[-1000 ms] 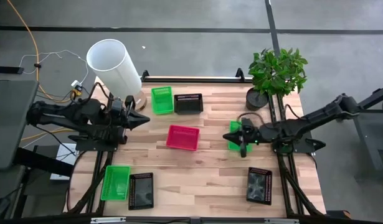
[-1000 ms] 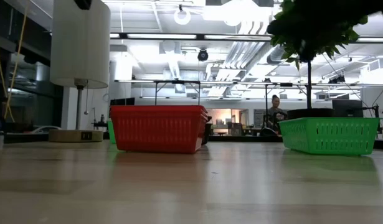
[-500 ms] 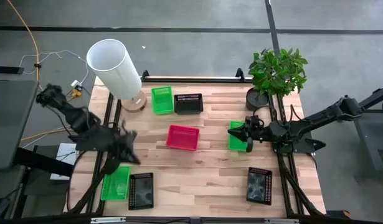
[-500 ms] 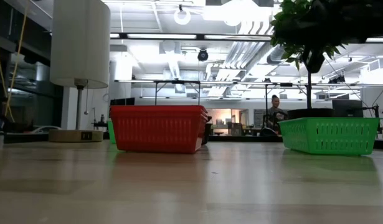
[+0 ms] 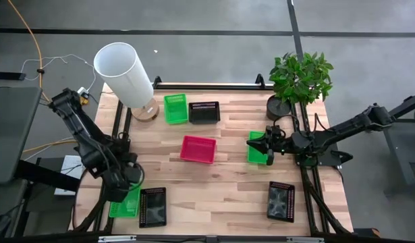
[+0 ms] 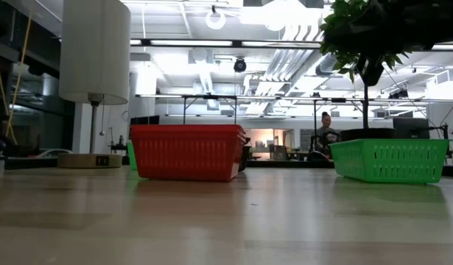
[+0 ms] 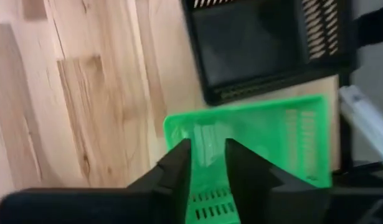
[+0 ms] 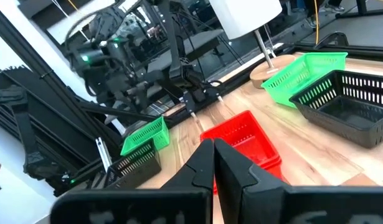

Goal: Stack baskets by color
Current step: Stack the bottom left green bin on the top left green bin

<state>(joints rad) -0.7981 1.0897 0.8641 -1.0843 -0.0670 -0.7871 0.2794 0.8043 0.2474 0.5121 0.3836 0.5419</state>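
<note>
Near the table's front left corner stands a green basket [image 5: 128, 204] beside a black basket [image 5: 152, 206]. My left gripper [image 5: 131, 182] points down over this green basket [image 7: 260, 140], open, its fingertips [image 7: 207, 152] above the basket's floor. A pink basket [image 5: 198, 149] sits mid-table. My right gripper [image 5: 263, 145] is shut and hovers level over another green basket [image 5: 256, 155] at the right. A green basket [image 5: 175, 108] and a black basket [image 5: 204, 111] stand at the far side, and one black basket [image 5: 281, 200] at the near right.
A tall white cylinder [image 5: 124, 71] on a round base stands at the far left corner. A potted plant [image 5: 298, 81] stands at the far right corner. Bare wood lies between the pink basket and the front edge.
My left gripper has swung from beside the white cylinder toward the table's near edge and sunk. It has tipped from level to pointing down and now stands over the near-left green basket. No basket has moved.
</note>
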